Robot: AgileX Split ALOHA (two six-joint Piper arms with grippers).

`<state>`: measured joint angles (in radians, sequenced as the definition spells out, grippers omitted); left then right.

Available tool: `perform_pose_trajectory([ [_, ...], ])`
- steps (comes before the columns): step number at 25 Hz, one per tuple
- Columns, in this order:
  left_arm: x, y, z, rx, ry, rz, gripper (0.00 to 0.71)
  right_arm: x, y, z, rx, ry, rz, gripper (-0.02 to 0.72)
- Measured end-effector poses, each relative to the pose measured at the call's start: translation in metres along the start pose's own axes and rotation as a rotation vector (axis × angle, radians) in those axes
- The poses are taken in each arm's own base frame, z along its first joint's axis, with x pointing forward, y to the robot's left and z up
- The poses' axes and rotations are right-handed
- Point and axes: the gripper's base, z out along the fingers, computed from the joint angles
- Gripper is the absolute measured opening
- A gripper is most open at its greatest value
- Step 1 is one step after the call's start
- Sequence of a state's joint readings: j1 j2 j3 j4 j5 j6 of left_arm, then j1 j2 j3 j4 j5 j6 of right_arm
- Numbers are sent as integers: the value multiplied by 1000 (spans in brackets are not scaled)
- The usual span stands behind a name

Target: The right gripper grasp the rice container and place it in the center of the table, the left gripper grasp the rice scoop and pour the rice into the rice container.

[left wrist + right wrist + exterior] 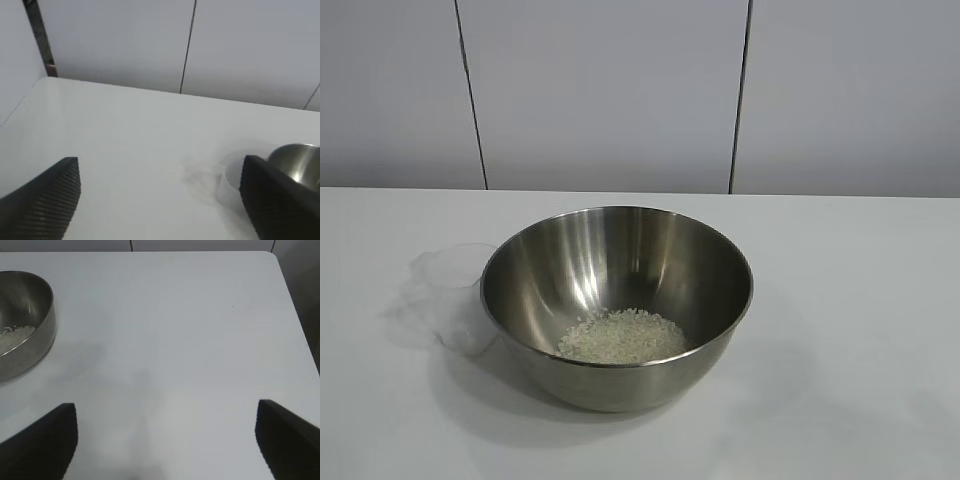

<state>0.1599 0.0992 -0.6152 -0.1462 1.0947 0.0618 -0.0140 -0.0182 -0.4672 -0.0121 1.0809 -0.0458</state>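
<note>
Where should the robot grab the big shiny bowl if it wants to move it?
Best on the thin rim of the rice container, on the side away from the rice scoop. The bowl stands upright and is far too wide to grip across, and its sides are smooth and rounded, so probably only the rim gives a hold. The right hand is open on that bare side of the table.
</note>
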Motion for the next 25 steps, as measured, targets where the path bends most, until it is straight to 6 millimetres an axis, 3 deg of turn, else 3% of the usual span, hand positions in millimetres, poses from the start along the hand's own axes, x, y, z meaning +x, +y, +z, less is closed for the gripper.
perform_pose_trajectory([
  [4, 25, 0, -4, 0, 21, 7, 627, 0, 0, 0, 0, 0, 0, 661],
  [8, 35, 5, 4, -42, 66, 26, 627, 0, 0, 0, 0, 0, 0, 661],
  [25, 37, 9, 12, -3, 54, 69, 627, 0, 0, 0, 0, 0, 0, 661],
])
